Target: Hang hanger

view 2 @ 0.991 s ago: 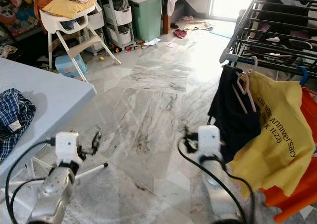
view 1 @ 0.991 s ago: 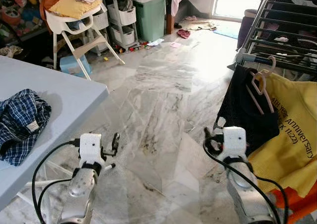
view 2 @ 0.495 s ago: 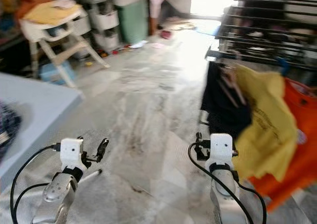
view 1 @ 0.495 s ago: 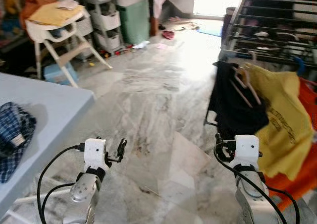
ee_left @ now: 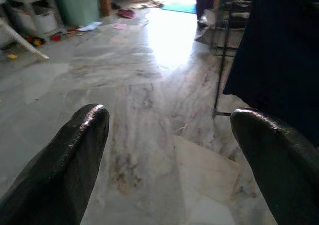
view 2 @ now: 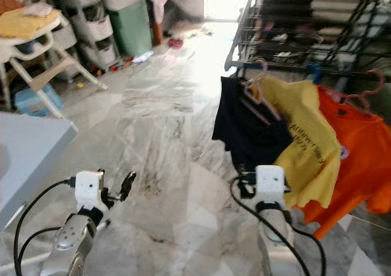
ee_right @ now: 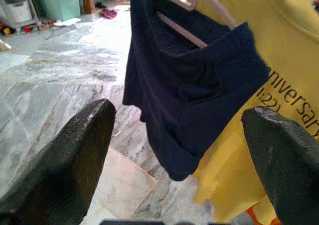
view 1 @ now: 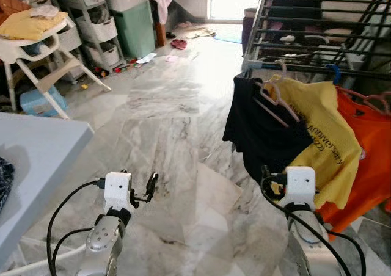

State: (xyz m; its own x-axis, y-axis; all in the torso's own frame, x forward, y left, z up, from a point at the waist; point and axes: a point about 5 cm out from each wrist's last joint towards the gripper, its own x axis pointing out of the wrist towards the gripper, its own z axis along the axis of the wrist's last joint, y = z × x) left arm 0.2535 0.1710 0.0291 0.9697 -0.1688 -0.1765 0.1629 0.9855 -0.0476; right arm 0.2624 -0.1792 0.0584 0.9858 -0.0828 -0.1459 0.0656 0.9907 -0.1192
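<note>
My left pincer (view 1: 148,185) and right pincer (ee_right: 177,135) are both wide, empty. Pink hanger (view 1: 273,99) w/ dark shirt (view 1: 259,129) already hangs on rack (view 1: 317,32) at 1 o'clock. Hanging step looks done; next: back off.

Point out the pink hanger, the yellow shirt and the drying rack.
pink hanger (view 1: 273,101), left eye view, on its sloping arm over the dark garment.
yellow shirt (view 1: 317,129), left eye view, on the chest beside the print.
drying rack (view 1: 293,59), left eye view, on its front rail.
</note>
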